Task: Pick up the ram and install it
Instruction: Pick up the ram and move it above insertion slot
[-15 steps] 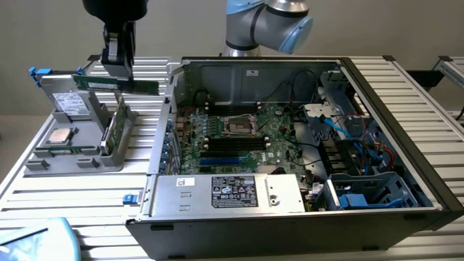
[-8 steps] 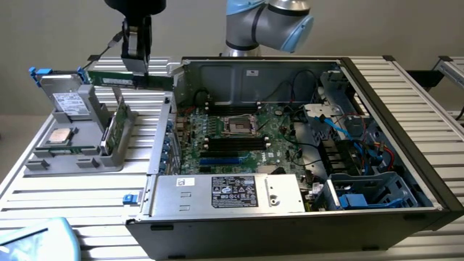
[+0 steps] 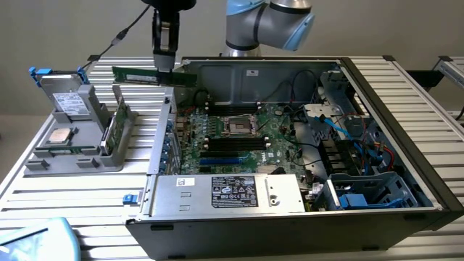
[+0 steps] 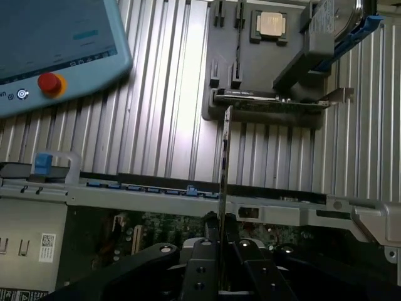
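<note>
1. The ram [image 3: 149, 76] is up in the air. It lies level, long side across, just over the computer case's [image 3: 290, 234] wall on the exterior view's left. In the wrist view it shows as a thin edge [image 4: 225, 150].
2. The fingers [image 3: 165, 60] are pinched tight on the ram from above, a bit off its middle.
3. The fingers point straight down. The blue and grey arm [image 3: 268, 22] stands behind the case.
4. The counter [image 3: 80, 190] is made of silver metal slats. A plain pale wall [image 3: 43, 32] is behind it. A screen pad [image 4: 56, 44] with a red button [image 4: 50, 83] lies on the counter near the case's front corner.
5. The case lies open on the counter. Inside is a green board [image 3: 279, 128] with long black slots [image 3: 236, 144], a square socket [image 3: 239, 125], blue and black wires [image 3: 348, 128] and a silver box [image 3: 232, 193] at the front.
6. A grey tray [image 3: 43, 163] sits beside the case on the exterior view's left. It holds a square silver chip [image 3: 60, 137], a hard drive [image 3: 69, 100] and a card standing on its edge [image 3: 119, 122].
</note>
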Motion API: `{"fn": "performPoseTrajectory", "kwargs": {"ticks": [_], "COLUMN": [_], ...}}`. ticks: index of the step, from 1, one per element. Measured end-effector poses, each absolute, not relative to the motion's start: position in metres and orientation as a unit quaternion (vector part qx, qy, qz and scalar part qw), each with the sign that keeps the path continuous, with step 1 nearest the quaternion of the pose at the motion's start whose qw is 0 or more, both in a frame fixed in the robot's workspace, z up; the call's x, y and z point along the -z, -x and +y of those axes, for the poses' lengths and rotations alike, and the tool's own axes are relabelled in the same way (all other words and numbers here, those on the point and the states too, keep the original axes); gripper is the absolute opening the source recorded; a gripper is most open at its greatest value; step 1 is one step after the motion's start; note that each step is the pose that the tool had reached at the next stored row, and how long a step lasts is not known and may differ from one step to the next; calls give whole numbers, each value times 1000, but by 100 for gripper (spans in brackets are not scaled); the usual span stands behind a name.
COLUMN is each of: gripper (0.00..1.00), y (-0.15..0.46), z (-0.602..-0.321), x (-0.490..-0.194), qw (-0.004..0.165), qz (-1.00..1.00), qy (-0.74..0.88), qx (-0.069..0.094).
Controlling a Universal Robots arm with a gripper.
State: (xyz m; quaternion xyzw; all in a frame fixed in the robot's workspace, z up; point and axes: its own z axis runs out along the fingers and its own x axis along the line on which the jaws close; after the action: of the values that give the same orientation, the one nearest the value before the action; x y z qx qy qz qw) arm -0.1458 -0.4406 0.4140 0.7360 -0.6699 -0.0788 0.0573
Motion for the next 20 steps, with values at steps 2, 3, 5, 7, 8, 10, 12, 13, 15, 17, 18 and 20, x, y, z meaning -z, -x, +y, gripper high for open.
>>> {"fn": "performPoseTrajectory", "kwargs": {"ticks": [2, 3, 5, 7, 8, 10, 12, 13, 15, 17, 18, 20], "gripper": [14, 14, 14, 14, 14, 14, 14, 14, 14, 14, 14, 14], "y": [137, 132, 123, 114, 109, 100, 91, 86, 77, 68, 64, 55], "z": [-441, -441, -441, -441, -441, -440, -438, -437, -435, -433, -433, -431], "x": [-414, -414, -414, -414, -413, -410, -407, -405, -401, -398, -396, -393], "qw": [57, 57, 57, 58, 58, 58, 59, 59, 60, 60, 60, 60], "qz": [-670, -670, -670, -670, -669, -669, -669, -670, -670, -670, -670, -670], "qy": [-736, -736, -736, -736, -736, -736, -736, -736, -736, -736, -736, -736], "qx": [79, 79, 79, 79, 79, 79, 79, 78, 78, 78, 78, 78]}}
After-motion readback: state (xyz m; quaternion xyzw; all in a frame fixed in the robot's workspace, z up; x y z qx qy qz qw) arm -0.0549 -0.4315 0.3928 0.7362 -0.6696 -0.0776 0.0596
